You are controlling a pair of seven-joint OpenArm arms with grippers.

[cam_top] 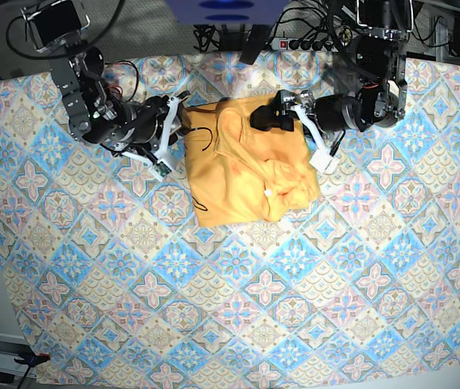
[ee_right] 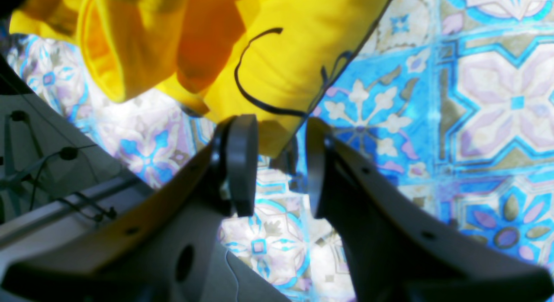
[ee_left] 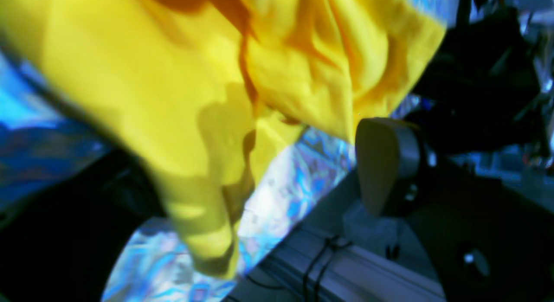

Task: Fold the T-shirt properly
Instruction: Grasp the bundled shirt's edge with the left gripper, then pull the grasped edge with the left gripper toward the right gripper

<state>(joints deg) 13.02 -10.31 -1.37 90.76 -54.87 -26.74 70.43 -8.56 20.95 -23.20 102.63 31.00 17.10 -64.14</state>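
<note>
The yellow-orange T-shirt [cam_top: 242,166] lies bunched and partly folded on the tablecloth at the upper middle of the base view. My left gripper [cam_top: 295,134] is at its upper right corner, and my right gripper [cam_top: 177,138] at its left edge. In the left wrist view the T-shirt [ee_left: 173,98] fills the top, and loose fabric lies between the wide-open jaws of the left gripper [ee_left: 251,172], with one grey finger [ee_left: 381,163] showing. In the right wrist view the right gripper [ee_right: 279,168] stands open, the T-shirt [ee_right: 285,55] edge just ahead of its tips.
The blue-pink tile-patterned tablecloth [cam_top: 295,284] covers the whole table. A thin black printed line curves over the shirt near the right gripper. The table edge and a metal rail [ee_left: 346,258] are close behind both grippers. Cables and a power strip [cam_top: 295,40] lie along the far edge.
</note>
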